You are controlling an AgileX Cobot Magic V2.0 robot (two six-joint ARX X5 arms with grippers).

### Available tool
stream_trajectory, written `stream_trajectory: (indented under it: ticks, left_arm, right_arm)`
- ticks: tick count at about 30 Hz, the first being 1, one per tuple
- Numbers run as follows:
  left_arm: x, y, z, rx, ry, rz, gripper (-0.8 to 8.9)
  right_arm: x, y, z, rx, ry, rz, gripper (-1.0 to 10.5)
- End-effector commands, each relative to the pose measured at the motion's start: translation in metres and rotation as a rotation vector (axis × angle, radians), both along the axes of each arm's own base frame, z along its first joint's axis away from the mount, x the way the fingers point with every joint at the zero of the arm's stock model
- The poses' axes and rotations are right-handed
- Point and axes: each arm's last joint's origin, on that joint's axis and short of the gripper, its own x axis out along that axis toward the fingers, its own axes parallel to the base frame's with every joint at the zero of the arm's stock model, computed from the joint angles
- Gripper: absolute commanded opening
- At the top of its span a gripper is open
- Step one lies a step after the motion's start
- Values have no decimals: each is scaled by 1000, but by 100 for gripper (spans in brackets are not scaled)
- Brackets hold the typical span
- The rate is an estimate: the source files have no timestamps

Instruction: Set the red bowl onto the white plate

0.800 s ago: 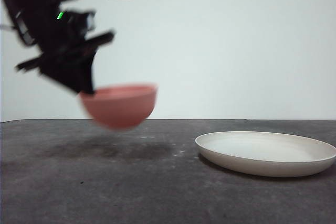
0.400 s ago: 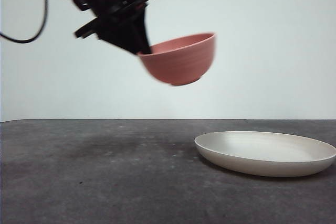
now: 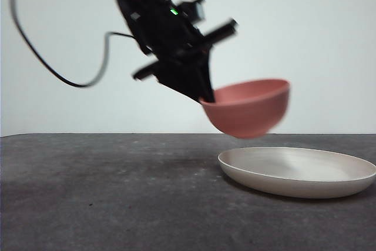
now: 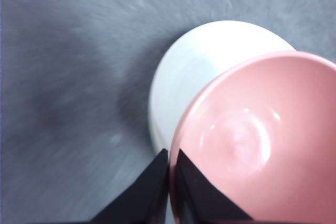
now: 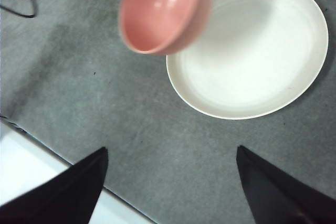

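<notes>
The red bowl [image 3: 249, 109] hangs in the air, slightly tilted, just above the left edge of the white plate [image 3: 296, 171], which lies flat on the dark table. My left gripper [image 3: 204, 97] is shut on the bowl's rim, one jaw inside and one outside, as the left wrist view shows with the red bowl [image 4: 257, 140] over the white plate [image 4: 205, 72]. My right gripper [image 5: 168, 182] stands open high above the table, looking down on the red bowl [image 5: 164, 11] and the white plate [image 5: 252, 51].
A black cable [image 3: 53, 66] loops down behind the left arm. A white edge [image 5: 31, 177] borders the table in the right wrist view.
The left gripper has carried the bowl rightward, up and then down, from near the table at the left to just above the plate's left edge.
</notes>
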Motion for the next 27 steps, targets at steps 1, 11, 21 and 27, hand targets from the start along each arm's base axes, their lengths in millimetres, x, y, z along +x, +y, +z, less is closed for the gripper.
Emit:
stream_trajectory:
  ticks: [1,11,21,27]
  left_arm:
    - [8,-23,-3,-12,-5,-26,15]
    - [20,-60,-34,54,58,-64,15]
    - [18,-61,-41,83,85,-72,45]
    - [14,-64,-41,88,87,-85,224]
  right_arm:
    - [-4,0,6,11,-20,-3,391]
    - [-16,-1,8,19,-32,-22,391]
    - [-17,-1,8,19,-27,-22,391]
    - [-17,-1,8,19,-27,-22,391]
